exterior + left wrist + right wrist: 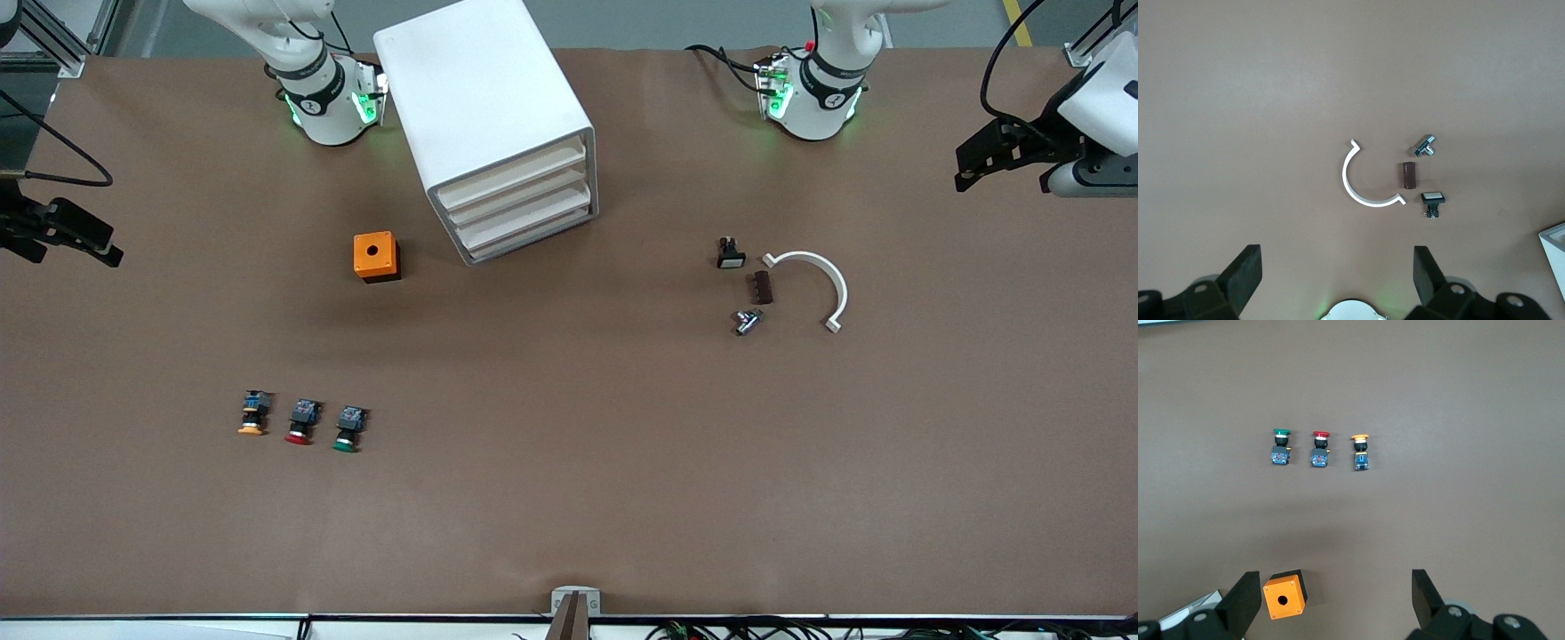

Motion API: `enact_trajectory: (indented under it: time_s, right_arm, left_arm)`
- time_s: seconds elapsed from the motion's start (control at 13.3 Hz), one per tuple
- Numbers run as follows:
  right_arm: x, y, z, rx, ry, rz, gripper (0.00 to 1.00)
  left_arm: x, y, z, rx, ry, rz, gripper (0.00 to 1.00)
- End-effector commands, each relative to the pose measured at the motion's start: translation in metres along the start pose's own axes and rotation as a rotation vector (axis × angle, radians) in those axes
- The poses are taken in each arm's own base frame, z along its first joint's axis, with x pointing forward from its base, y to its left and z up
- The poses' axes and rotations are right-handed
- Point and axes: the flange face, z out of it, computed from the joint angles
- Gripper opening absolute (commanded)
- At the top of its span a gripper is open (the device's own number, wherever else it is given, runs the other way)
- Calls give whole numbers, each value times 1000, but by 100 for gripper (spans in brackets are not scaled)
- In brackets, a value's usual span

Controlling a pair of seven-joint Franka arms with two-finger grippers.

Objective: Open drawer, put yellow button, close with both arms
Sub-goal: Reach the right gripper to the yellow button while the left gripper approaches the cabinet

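The white cabinet [498, 124] stands between the arm bases, and its top drawer [516, 174] is shut like the two below it. The yellow button [253, 415] lies on the table toward the right arm's end, nearer the front camera than the cabinet. It also shows in the right wrist view [1360, 451]. My right gripper [67, 233] is open and empty, up over the right arm's end of the table; its fingers [1245, 600] stand wide apart. My left gripper [982, 164] is open and empty over the left arm's end; its fingers [1426, 270] are wide apart.
A red button [300, 423] and a green button [348, 428] lie beside the yellow one. An orange box [376, 256] with a round hole sits beside the cabinet. A white curved clip [813, 283], brown block [762, 287], metal fitting [745, 321] and small switch [730, 253] lie toward the left arm's end.
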Motion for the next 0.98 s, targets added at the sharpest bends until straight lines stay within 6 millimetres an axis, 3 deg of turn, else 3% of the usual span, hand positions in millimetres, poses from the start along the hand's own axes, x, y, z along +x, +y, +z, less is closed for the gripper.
enact_trajectory:
  time_s: [0.0,0.23,0.38,0.68,0.9]
  right_arm:
    - [1,3,-1,1,10,10,100]
    - [2,0,-5,2,17,4,100]
    - [8,0,4,1,13,-5,100]
    - [41,8,62,5,-18,-127,100]
    - [62,7,116,19,-55,-140,100]
  left_arm:
    - [2,-1,-2,-13,-10,0,100]
    - [5,-2,-5,-15,0,-3,100]
    - [20,-2,-4,-13,1,0,100]
    - [55,16,47,-28,-89,29,100]
    - [86,33,83,-72,-128,-58,100]
